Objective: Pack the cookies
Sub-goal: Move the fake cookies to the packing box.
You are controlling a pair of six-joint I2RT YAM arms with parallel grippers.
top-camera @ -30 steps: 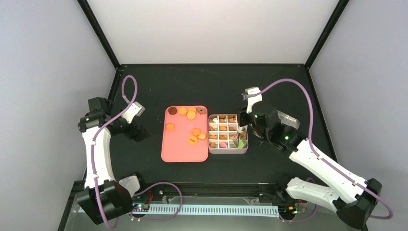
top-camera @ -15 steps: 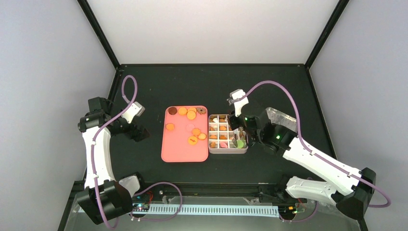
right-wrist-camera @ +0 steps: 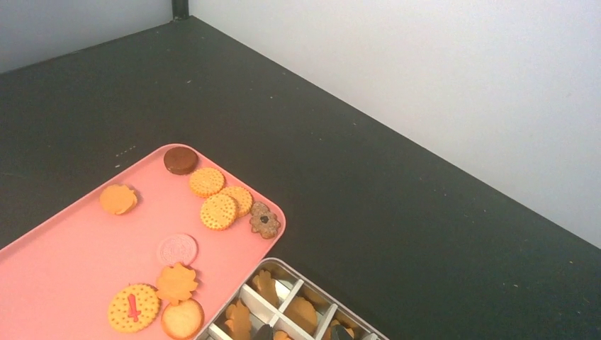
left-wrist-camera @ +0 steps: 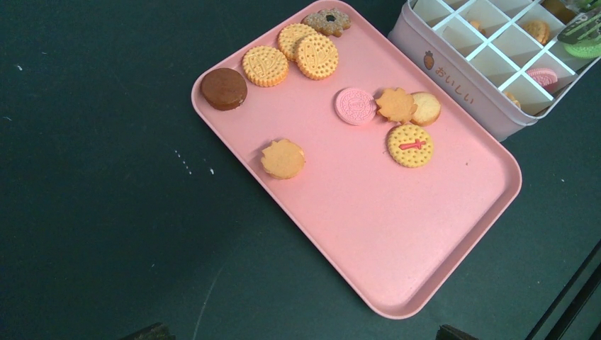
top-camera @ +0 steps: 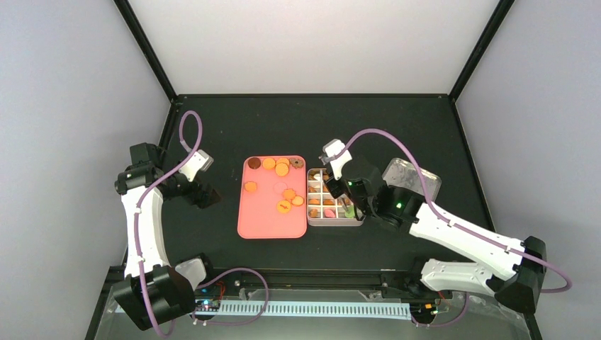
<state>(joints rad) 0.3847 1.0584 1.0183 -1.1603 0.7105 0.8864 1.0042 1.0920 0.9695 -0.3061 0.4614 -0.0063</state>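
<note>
Several cookies [top-camera: 282, 170] [left-wrist-camera: 317, 57] [right-wrist-camera: 218, 211], mostly orange with one pink and two brown, lie on the far half of the pink tray [top-camera: 273, 223] [left-wrist-camera: 397, 234]. More cookies fill the divided box [top-camera: 336, 222] [left-wrist-camera: 453, 78] [right-wrist-camera: 283, 273] to the right of the tray. My right gripper [top-camera: 340, 188] [right-wrist-camera: 303, 331] hangs over the box, its fingers a narrow gap apart and holding nothing. A small wrapped item lies by a green cookie [left-wrist-camera: 585, 49] in the box. My left gripper [top-camera: 205, 195] [left-wrist-camera: 301, 331] stands open and empty, left of the tray.
A clear lid [top-camera: 414, 173] lies right of the box, partly behind my right arm. The black table is walled by grey panels at the left, right and back.
My right arm has swung left, its wrist moving from the box's right side to above the box's far left. The left arm and the tray's cookies have not moved.
</note>
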